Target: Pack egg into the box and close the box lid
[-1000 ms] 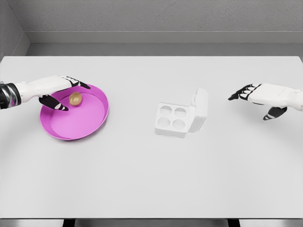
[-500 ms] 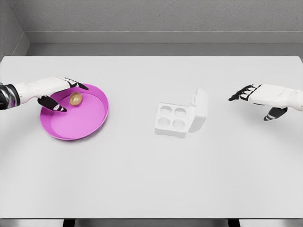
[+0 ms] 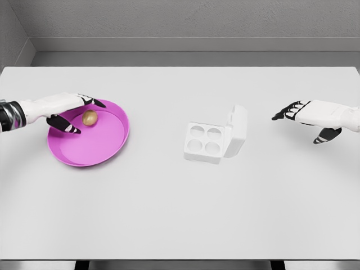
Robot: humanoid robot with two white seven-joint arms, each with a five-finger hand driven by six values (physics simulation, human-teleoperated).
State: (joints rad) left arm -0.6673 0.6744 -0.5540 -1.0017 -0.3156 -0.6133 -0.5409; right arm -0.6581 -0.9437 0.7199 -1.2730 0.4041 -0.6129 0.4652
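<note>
The left arm point(image 3: 17, 111) is running out past the picture's left edge and the right arm point(image 3: 343, 115) past the right edge. The left hand point(image 3: 70, 109) is covering part of the pink plate's point(image 3: 95, 149) far-left rim. The table's point(image 3: 180, 214) near corners are getting cut off at the bottom.

Left hand point(image 3: 70, 109) outstretched, fingers spread; right hand point(image 3: 306, 115) likewise.

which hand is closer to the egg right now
Left. The left hand is right beside the egg over the pink plate, fingers open around it. The right hand hovers far across the table, beyond the box.
</note>
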